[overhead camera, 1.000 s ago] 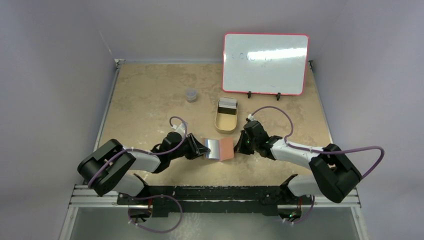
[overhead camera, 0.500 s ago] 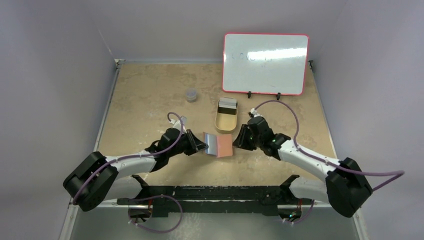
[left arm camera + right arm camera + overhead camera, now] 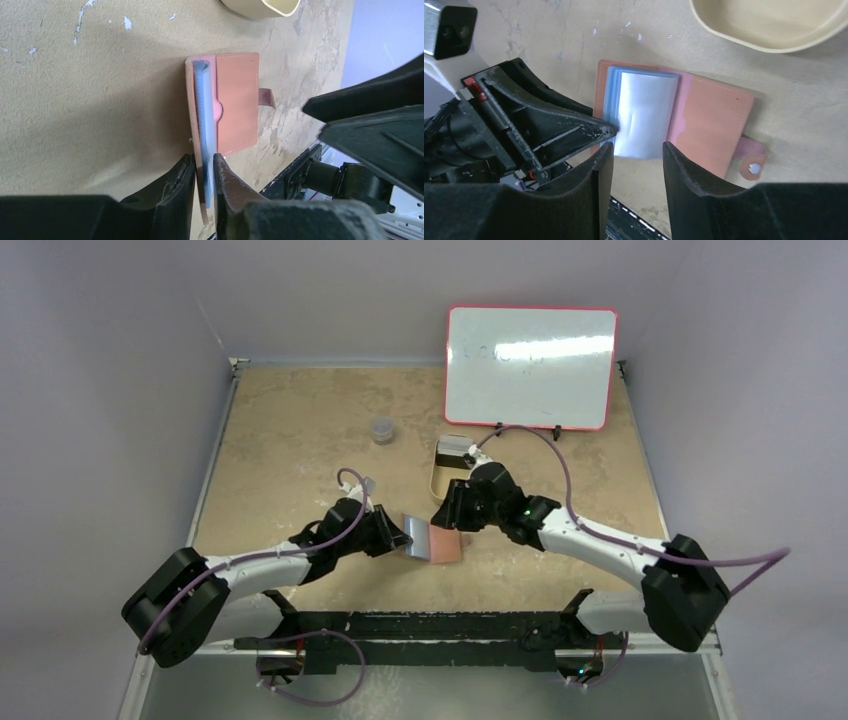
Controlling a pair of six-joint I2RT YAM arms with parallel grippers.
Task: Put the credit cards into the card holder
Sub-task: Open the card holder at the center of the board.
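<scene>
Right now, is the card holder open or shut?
Open: the card holder has one half flat on the table; the left gripper pinches the other, cards showing.

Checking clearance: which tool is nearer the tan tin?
Right. The right tool hovers over the open card holder, just short of the tan tin; the left tool clamps the card holder's flap farthest from the tin.

No legible text, whiteboard (image 3: 530,365) marks too faint to read

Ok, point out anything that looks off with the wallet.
The wallet lies open, but one flap is tilted up, pinched with the blue cards by the left gripper. Nothing looks spilled or damaged.
</scene>
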